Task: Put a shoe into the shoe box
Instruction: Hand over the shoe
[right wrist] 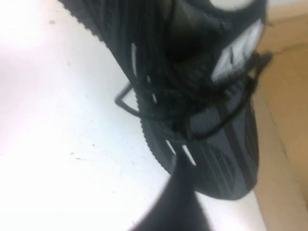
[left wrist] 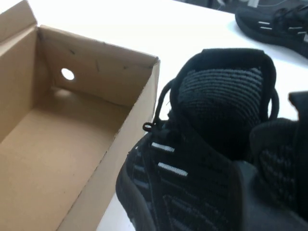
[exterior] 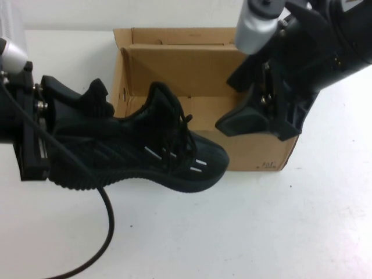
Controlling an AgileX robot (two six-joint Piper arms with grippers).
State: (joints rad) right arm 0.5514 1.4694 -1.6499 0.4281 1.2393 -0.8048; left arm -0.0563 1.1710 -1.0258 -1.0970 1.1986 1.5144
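Observation:
The shoe (exterior: 157, 157), a black knit sneaker with white dashes on its side, hangs above the table just in front of the shoe box (exterior: 174, 64), toe pointing right. My left gripper (exterior: 87, 110) is shut on its heel. In the left wrist view the shoe (left wrist: 207, 144) sits beside the open brown shoe box (left wrist: 57, 144), outside its near wall. My right gripper (exterior: 229, 102) hovers open over the box's right half, holding nothing. In the right wrist view one dark finger (right wrist: 178, 207) shows near the shoe's toe (right wrist: 216, 163), with the shoe box (right wrist: 284, 120) alongside.
A second black sneaker (left wrist: 274, 24) lies on the white table beyond the held one. A black cable (exterior: 104, 232) curves down from the left arm across the table's front. The box flaps stand up at the back.

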